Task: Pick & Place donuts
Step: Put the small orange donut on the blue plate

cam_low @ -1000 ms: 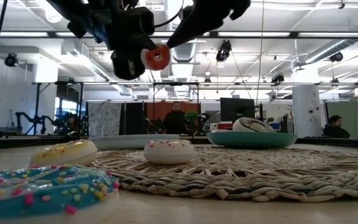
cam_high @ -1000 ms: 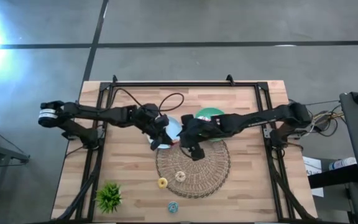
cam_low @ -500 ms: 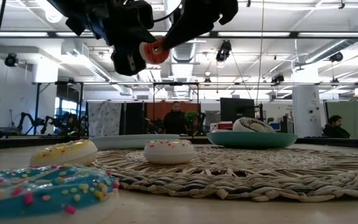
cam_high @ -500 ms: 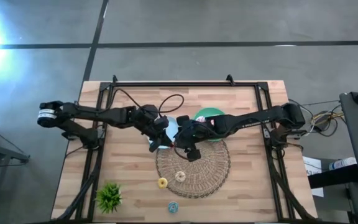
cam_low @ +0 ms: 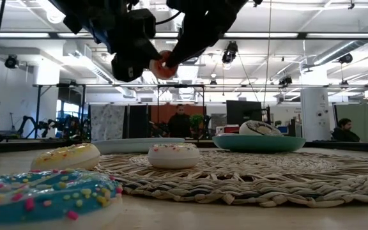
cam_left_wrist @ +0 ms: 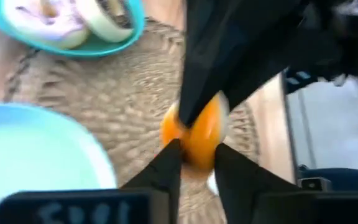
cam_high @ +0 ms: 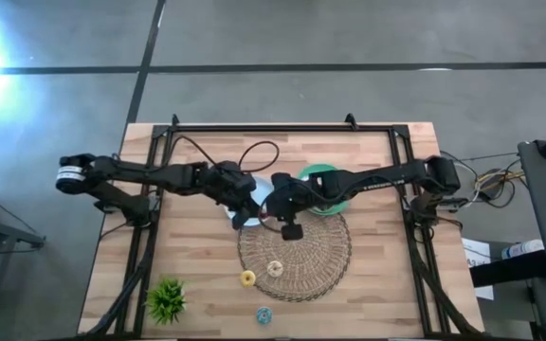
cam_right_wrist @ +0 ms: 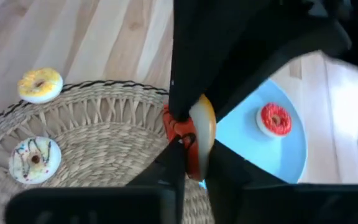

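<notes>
We are seeing the left gripper (cam_left_wrist: 192,163) pinching an orange donut (cam_left_wrist: 194,134) in the air, with the right gripper (cam_right_wrist: 191,163) clamping the same donut from the opposite side. Below them is lying the woven mat (cam_high: 297,254); farther off, yellow (cam_high: 247,278), cream (cam_high: 275,268) and blue donuts (cam_high: 264,314).

- Table (cam_high: 368,152): pale wood planks, visible grain, matt.
- Round mat (cam_right_wrist: 92,134): woven straw-like fibre, coarse and ribbed.
- Orange donut (cam_left_wrist: 199,132): smooth, glossy glaze.
- Blue donut (cam_low: 40,191): shiny glaze, dotted with coloured sprinkles.
- Pale blue plate (cam_right_wrist: 278,146): smooth, plastic-looking, low sheen.
- Arms (cam_high: 159,175): dark, matt casing.
- Frame (cam_high: 254,126): black metal bars.
</notes>
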Controlling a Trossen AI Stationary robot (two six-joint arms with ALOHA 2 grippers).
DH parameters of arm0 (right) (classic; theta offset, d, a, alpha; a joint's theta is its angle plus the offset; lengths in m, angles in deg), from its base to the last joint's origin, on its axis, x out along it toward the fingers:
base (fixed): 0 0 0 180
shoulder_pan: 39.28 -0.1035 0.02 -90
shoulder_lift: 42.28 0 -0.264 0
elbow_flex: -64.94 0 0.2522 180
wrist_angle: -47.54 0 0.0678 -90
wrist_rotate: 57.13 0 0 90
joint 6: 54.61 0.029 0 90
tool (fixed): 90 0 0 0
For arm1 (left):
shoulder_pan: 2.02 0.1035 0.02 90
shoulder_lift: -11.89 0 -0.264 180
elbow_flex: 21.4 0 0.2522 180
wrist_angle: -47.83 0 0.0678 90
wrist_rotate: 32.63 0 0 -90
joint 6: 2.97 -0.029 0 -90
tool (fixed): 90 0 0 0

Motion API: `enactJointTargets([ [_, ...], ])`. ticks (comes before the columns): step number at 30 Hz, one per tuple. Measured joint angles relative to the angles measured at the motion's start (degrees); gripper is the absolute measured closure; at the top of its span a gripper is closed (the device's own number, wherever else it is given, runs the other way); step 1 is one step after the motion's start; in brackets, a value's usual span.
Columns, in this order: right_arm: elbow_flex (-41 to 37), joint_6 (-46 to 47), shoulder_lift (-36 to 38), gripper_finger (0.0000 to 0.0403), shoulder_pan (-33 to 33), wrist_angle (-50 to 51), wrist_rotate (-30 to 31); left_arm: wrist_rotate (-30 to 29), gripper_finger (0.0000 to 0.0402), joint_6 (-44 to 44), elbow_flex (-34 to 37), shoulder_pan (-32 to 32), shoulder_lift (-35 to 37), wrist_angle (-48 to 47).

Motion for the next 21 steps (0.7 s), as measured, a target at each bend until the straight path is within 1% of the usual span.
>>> enactJointTargets([
  [2, 0.0, 1.5, 0.0, 0.0386, 0.6, 0.6, -1.8, -1.9, 0.0313, 0.0, 0.1, 0.0, 0.6, -2.2],
  [4, 0.0, 3.2, 0.0, 0.0388, 1.2, 0.8, -3.4, -6.0, 0.0292, -0.5, 0.1, -0.2, 1.7, -4.5],
  [6, 0.0, 6.2, 0.0, 0.0388, 2.1, 1.0, -6.2, -12.9, 0.0275, -1.5, 0.1, -0.4, 3.7, -8.9],
  [9, 0.1, 14.9, -1.1, 0.0389, 4.7, 0.4, -10.8, -25.6, 0.0259, -2.0, 0.2, -1.8, 8.0, -14.5],
  [11, 0.0, 20.5, -3.2, 0.0389, 6.8, 0.3, -12.7, -32.4, 0.0254, -1.7, 0.2, -3.8, 11.7, -17.5],
  [13, 0.0, 24.5, -5.7, 0.0389, 8.8, -1.0, -14.3, -37.7, 0.0253, -1.1, 0.3, -6.1, 15.3, -18.5],
  [16, 1.5, 29.4, -9.8, 0.0389, 10.8, -2.0, -17.7, -43.7, 0.0252, 0.4, 0.3, -10.0, 20.0, -18.9],
  [18, 2.9, 31.1, -12.7, 0.0389, 11.3, -1.7, -20.0, -47.1, 0.0252, 1.5, 0.2, -12.5, 22.0, -18.9],
  [21, 5.3, 33.0, -16.5, 0.0389, 12.0, -1.0, -21.7, -52.1, 0.0252, 2.8, 0.3, -15.3, 24.0, -19.8],
])
